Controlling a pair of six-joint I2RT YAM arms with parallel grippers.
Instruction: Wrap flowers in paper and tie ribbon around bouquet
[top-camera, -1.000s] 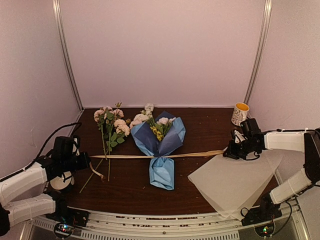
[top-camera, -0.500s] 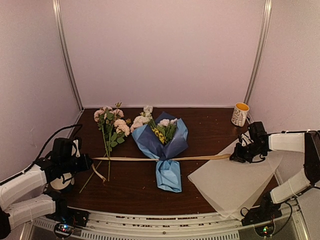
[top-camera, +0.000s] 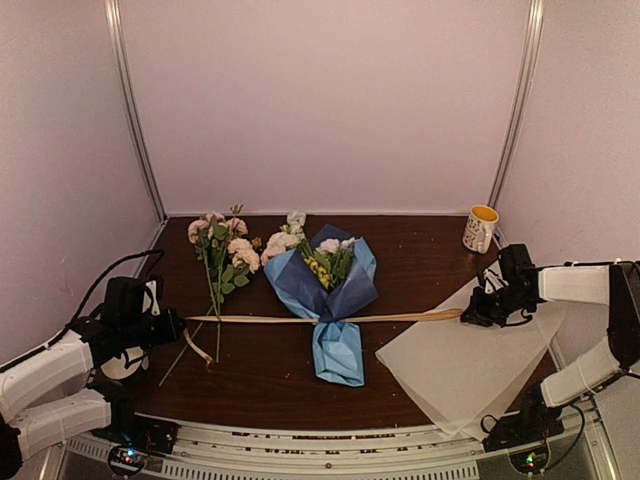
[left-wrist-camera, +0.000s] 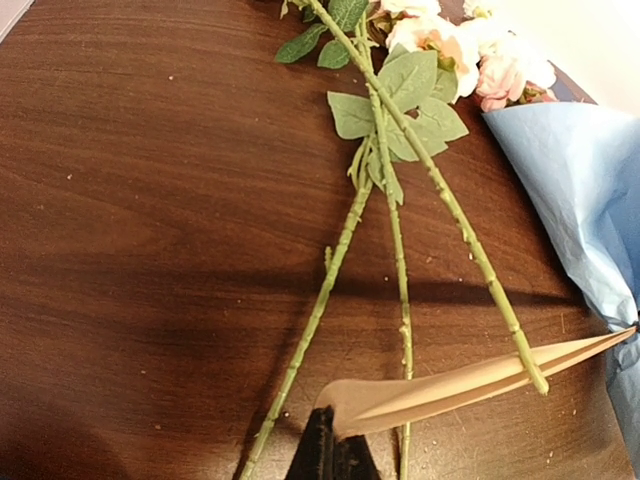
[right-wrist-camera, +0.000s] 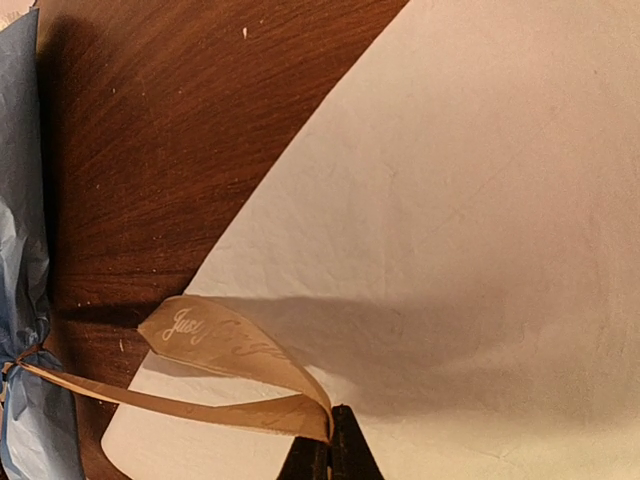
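The bouquet (top-camera: 325, 295) lies centrally, blooms toward 12 o'clock, with the ribbon (top-camera: 400, 317) stretched across its pinched neck from 9 to 3 o'clock. The left gripper (top-camera: 178, 322) is clamped on one end, the right gripper (top-camera: 468, 315) on the other. Loose pink flowers (top-camera: 222, 250) lie at 10 o'clock.

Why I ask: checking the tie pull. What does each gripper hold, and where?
Both hold the ribbon: the left gripper pinches it near its left end, the right gripper near its right end.
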